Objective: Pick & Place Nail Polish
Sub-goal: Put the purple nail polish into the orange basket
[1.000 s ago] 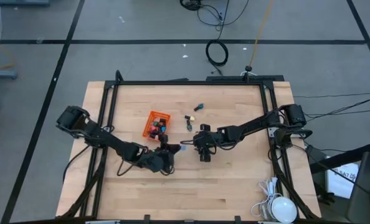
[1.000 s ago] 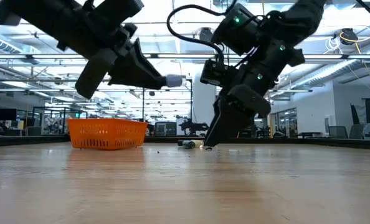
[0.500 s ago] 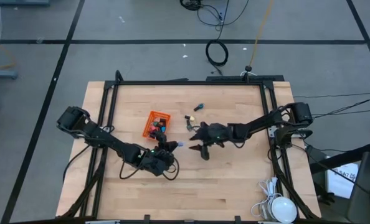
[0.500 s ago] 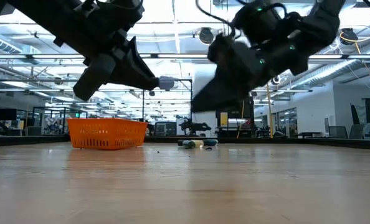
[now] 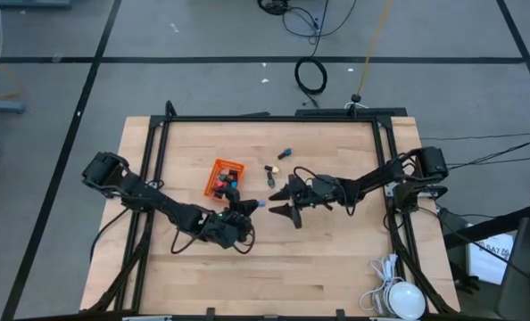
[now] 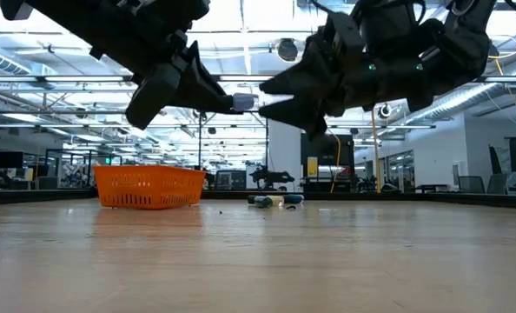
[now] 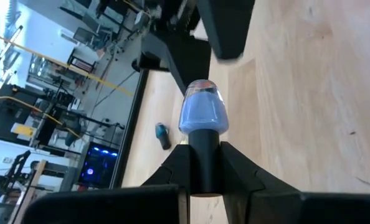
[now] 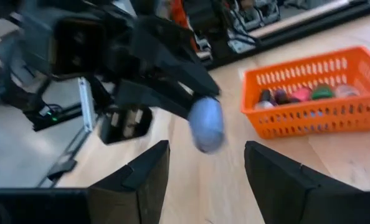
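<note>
left hand (image 7: 200, 177) grips blue nail polish (image 7: 203, 112) by its cap

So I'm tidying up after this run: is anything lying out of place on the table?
Yes: three nail polish bottles lie loose on the table beyond the orange basket, tipped on their sides rather than inside it.

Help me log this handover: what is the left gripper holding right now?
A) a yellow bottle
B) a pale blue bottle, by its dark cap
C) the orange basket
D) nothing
B: the left gripper is shut on the dark cap of the pale blue bottle, held up off the table toward the open right gripper.
</note>
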Motion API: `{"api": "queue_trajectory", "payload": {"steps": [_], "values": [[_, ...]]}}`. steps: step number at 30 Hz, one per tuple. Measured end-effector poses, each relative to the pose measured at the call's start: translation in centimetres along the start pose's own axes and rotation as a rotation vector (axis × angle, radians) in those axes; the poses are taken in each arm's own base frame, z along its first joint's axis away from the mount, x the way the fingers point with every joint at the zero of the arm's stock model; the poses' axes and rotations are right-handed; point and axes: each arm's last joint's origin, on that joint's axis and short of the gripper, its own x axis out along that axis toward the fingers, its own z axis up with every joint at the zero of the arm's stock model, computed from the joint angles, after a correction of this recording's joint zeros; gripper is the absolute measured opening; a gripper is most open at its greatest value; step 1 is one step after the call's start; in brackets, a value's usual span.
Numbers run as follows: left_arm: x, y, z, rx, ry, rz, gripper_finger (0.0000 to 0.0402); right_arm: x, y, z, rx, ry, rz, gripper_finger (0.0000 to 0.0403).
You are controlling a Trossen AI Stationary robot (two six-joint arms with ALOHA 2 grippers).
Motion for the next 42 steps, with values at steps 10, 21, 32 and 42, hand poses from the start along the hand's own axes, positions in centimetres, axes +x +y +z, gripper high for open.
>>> {"api": "queue_trajectory", "payload": {"steps": [10,21,32,42], "values": [[0.3,0.4,0.4,-0.032,-0.037,-0.002,0.0037,0.0,0.8,0.2,-0.007,-0.044,0.031,0.0197],[1.0,0.6,0.6,-0.06,-0.067,-0.01,0.0037,0.0,0.8,0.4,-0.005,-0.059,0.034,0.0197],[2.9,-0.4,0.6,-0.007,-0.113,-0.001,0.0037,0.1,0.8,0.3,-0.009,-0.049,0.03,0.0197],[2.9,-0.2,0.7,0.002,-0.106,0.036,0.0041,0.1,0.7,0.0,-0.009,-0.017,0.019,0.0196]]}}
